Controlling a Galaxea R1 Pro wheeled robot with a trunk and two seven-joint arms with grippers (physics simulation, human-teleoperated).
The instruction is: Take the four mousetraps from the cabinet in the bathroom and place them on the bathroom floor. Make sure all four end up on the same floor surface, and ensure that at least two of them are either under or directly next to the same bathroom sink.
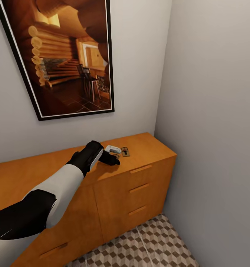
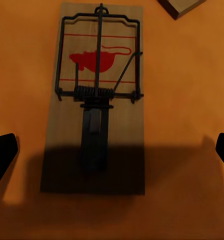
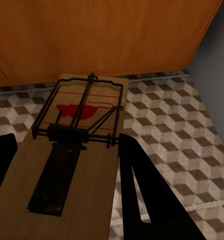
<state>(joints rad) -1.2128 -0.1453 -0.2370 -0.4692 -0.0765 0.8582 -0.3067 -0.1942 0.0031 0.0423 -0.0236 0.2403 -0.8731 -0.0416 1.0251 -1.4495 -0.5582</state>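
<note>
The cabinet (image 1: 136,174) under my left arm looks like smooth, matt orange-brown wood, and the mousetrap (image 2: 94,100) lying on its top is a paler bare wooden board with dark metal wire, a coiled spring and a red printed mark. The trap between my right fingers (image 3: 141,190), which look matt black, is the same pale wood and dark wire (image 3: 74,150). The bathroom floor (image 3: 176,130) below it is smooth tile in brown and beige with pale grout.

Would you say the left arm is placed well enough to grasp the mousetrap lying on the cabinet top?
Probably yes: the left claw is open above the mousetrap, a finger on each side, with nothing between them on the cabinet.
</note>
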